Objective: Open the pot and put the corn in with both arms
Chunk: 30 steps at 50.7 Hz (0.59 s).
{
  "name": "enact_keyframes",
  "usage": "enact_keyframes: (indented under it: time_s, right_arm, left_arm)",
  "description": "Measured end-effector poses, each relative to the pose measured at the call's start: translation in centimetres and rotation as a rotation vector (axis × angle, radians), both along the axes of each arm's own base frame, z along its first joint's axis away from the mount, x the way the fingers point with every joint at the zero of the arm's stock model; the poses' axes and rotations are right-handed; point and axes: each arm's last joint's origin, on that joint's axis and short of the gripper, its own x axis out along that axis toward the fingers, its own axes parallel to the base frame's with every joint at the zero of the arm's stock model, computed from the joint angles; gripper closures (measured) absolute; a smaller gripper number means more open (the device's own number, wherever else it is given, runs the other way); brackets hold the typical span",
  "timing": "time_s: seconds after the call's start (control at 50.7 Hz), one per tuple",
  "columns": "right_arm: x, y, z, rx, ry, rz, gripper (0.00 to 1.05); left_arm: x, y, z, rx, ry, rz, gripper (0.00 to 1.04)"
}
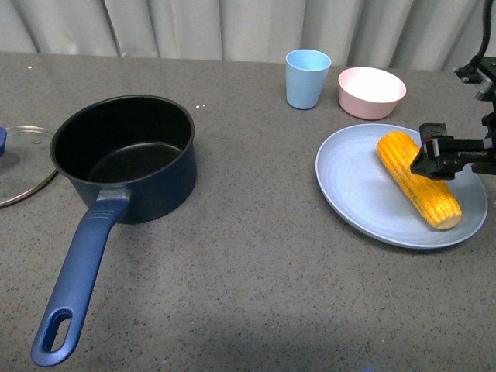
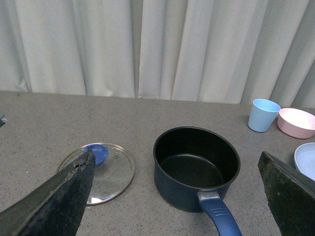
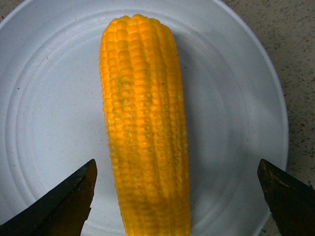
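The dark navy pot (image 1: 128, 155) stands open on the grey table, its long blue handle (image 1: 77, 287) pointing toward me. Its glass lid (image 1: 22, 161) with the blue knob lies flat to the pot's left. Pot (image 2: 196, 167) and lid (image 2: 101, 169) also show in the left wrist view, between my open left gripper's fingers (image 2: 64, 196). The left gripper is out of the front view. The yellow-orange corn (image 1: 418, 178) lies on a light blue plate (image 1: 356, 186). My right gripper (image 1: 438, 159) hovers open over the corn (image 3: 145, 128), one finger (image 3: 69, 201) on each side, not touching.
A light blue cup (image 1: 307, 77) and a pink bowl (image 1: 371, 91) stand at the back, behind the plate. A curtain hangs behind the table's far edge.
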Motion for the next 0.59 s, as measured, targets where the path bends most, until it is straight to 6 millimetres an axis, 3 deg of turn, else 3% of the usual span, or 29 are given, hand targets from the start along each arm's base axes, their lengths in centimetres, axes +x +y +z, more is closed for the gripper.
enact_keyframes:
  time_s: [0.217,0.592]
  right_arm:
    - [1.0,0.8,-0.8,-0.001,0.028,0.018,0.1]
    - [1.3,1.4,-1.4,-0.015,0.052,0.026,0.64]
  left_arm:
    - [0.0,0.0,0.0,0.0,0.0,0.0,0.07]
    - [0.0,0.0,0.0,0.0,0.0,0.0,0.07]
